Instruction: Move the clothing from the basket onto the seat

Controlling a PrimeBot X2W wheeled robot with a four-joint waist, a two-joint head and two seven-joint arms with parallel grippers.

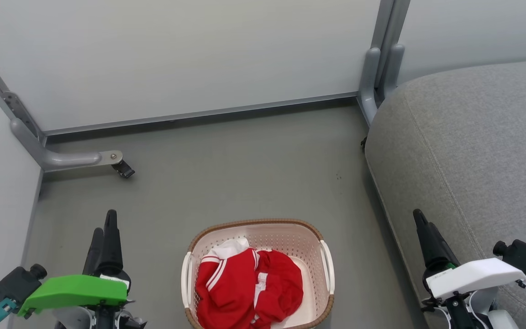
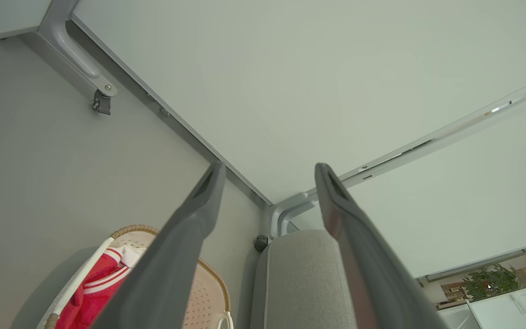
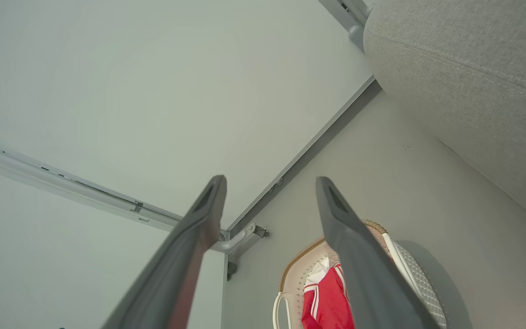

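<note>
Left gripper and right gripper sit lowest in head view, fingers up, touching nothing. Between them on the floor: basket, red clothing bunched inside. Grey seat stands just right of basket. Left wrist view: fingers spread wide, nothing between them. Right wrist view: fingers likewise apart and empty; clothing lies in basket beyond, seat at upper right.
</note>
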